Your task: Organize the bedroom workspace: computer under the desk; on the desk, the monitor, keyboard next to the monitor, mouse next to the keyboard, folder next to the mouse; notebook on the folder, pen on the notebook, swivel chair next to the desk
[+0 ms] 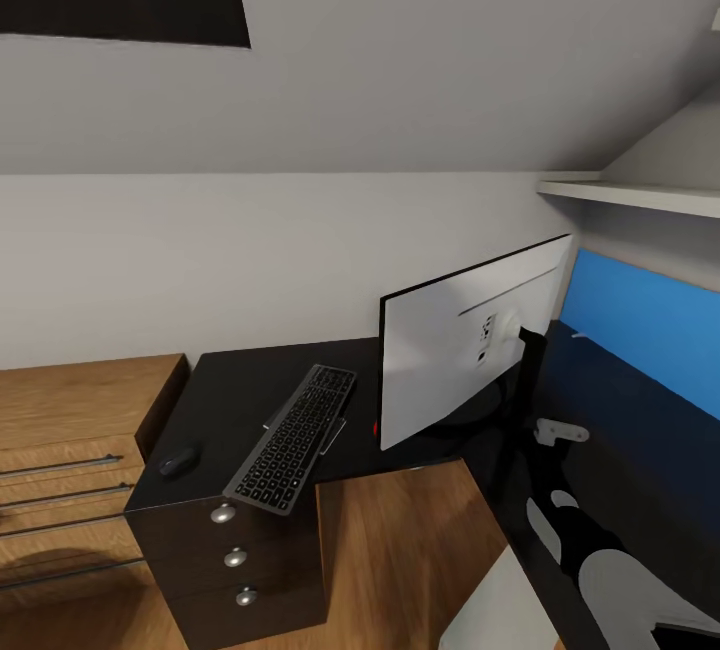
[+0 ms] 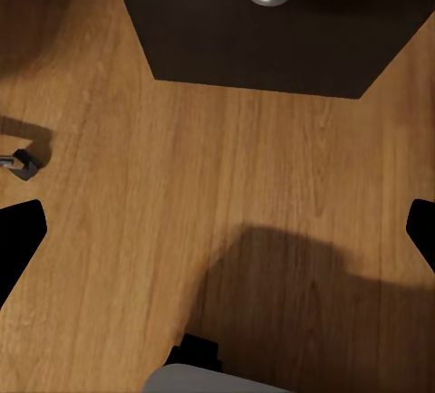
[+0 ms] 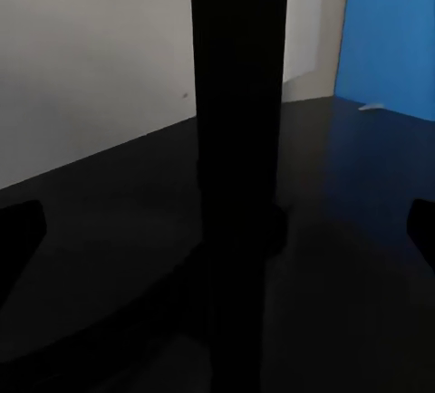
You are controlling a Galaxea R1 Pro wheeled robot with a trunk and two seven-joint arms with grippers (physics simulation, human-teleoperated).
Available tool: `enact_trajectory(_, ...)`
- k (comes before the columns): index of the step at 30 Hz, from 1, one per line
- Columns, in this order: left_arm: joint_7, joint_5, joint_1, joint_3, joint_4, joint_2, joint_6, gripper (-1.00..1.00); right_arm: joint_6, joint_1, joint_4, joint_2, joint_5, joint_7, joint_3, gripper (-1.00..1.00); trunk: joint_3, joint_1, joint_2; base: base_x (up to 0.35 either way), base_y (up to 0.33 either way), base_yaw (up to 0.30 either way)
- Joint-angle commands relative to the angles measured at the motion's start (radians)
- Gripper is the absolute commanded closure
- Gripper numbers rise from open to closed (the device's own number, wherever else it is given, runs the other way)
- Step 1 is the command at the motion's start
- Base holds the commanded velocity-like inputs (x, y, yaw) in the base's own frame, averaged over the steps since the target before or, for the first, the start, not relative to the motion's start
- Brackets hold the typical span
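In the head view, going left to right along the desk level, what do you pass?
Light-wood dresser → mouse → keyboard → monitor, seen from its white back → blue panel at the right edge. Mouse, keyboard and monitor all sit on the black desk.

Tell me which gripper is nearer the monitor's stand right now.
Right. The right gripper faces the monitor's stand close up, the stand between its spread fingertips. The left gripper points down at the wood floor below the desk's drawers.
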Motion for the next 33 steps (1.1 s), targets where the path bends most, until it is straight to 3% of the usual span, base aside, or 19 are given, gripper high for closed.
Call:
enact_trajectory(1,0.006,0.009,0.0,-0.003,-0.001,0.001,-0.002,-1.0,-0.004,-0.001,0.001,0.0,-0.005,0.001,0.001,-1.0,-0.001,0.0,-0.001,0.0,0.0,0.0)
enact_trajectory(10,0.005,0.009,0.0,-0.003,0.006,0.0,-0.002,-1.0,0.004,-0.001,0.0,0.0,-0.005,-0.002,0.001,-1.0,-0.001,0.0,-0.001,0.0,0.0,0.0)
enact_trajectory(15,0.003,0.008,0.0,-0.004,0.082,0.002,-0.028,-1.0,0.005,-0.001,-0.001,0.0,-0.006,-0.006,0.0,-1.0,-0.001,0.0,-0.001,0.0,0.0,0.0)
enact_trajectory(19,0.002,0.006,0.0,-0.006,0.231,0.002,-0.227,-1.0,0.006,-0.001,-0.001,0.001,-0.007,-0.009,-0.001,-1.0,-0.001,0.0,-0.001,0.0,0.0,0.0)
enact_trajectory(22,0.002,0.005,0.0,-0.006,0.296,0.003,-0.314,-1.0,0.005,-0.001,-0.002,0.001,-0.008,-0.01,-0.002,-1.0,-0.001,0.0,-0.001,0.0,0.0,0.0)
enact_trajectory(23,-0.004,0.004,0.001,-0.006,0.359,0.002,-0.389,-1.0,0.005,-0.001,-0.002,0.001,-0.008,-0.01,-0.002,-1.0,-0.001,0.0,-0.001,0.0,0.0,0.0)
enact_trajectory(25,-0.078,0.002,0.0,-0.006,0.449,0.003,-0.505,-1.0,0.006,-0.001,0.0,0.003,-0.008,-0.011,-0.002,-1.0,-0.001,0.0,-0.001,0.0,0.0,0.0)
enact_trajectory(29,-0.172,0.003,0.0,-0.004,0.483,0.003,-0.559,-1.0,0.006,-0.001,0.001,0.004,-0.01,-0.024,-0.003,-1.0,-0.001,0.0,-0.001,0.0,0.0,0.0)
enact_trajectory(33,-0.203,0.004,0.0,-0.003,0.493,0.004,-0.576,-1.0,0.005,-0.001,0.0,0.003,-0.011,-0.035,-0.002,-1.0,-0.001,0.0,-0.001,0.0,0.0,0.0)
